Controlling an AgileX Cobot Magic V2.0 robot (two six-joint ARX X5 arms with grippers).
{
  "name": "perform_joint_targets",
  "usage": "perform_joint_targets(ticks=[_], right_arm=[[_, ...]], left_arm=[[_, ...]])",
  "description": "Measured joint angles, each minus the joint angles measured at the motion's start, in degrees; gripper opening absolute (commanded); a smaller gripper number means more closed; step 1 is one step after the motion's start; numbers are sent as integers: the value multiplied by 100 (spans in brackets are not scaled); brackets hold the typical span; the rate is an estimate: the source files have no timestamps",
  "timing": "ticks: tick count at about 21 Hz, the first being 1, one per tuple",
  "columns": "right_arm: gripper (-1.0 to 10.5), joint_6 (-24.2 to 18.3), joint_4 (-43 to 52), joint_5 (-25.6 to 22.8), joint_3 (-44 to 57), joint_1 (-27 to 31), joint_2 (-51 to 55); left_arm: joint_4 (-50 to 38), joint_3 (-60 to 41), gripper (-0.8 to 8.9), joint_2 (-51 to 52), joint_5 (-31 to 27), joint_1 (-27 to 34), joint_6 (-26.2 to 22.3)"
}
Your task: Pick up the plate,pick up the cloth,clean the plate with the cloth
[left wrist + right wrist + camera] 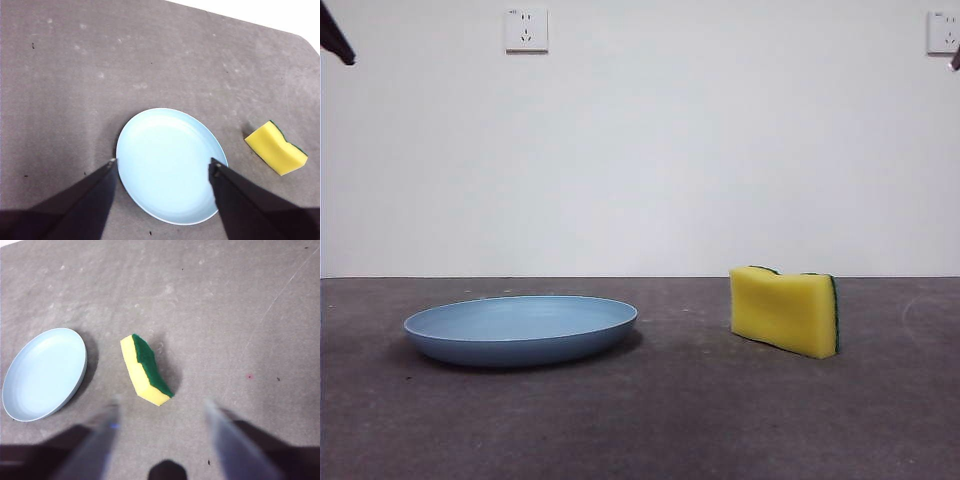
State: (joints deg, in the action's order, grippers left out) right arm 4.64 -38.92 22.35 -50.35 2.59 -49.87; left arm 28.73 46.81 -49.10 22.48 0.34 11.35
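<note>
My left gripper (pixel 164 162) is hanging above the table (pixel 75 75) with its jaws wide apart, and the light-blue plate (pixel 167 165) sits flat right under them. My right gripper (pixel 162 407) is up high too, jaws spread and holding nothing. The yellow sponge (pixel 144 369) stands on its long edge just past them, green scouring side facing away from the plate.
</note>
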Motion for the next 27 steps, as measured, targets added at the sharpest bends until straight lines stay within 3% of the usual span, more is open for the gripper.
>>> perform_joint_targets(ticks=[5,9,13,15,24,27], right_arm=[[536,42,-133,11,-2,0,0],[536,70,-350,15,-2,0,0],[536,70,-358,15,-2,0,0],[536,70,-361,15,-2,0,0],[536,70,-358,15,-2,0,0],[536,70,-358,15,-2,0,0]], left_arm=[[157,748,319,-1248,-236,-17,-116],[601,1895,318,-2953,-295,-240,-391],[721,2549,316,-4172,-769,-516,-573],[684,2656,315,-4496,-1056,-638,-610],[546,2662,315,-5746,-1193,-1058,-688],[509,2662,304,-5866,-1506,-1062,-691]])
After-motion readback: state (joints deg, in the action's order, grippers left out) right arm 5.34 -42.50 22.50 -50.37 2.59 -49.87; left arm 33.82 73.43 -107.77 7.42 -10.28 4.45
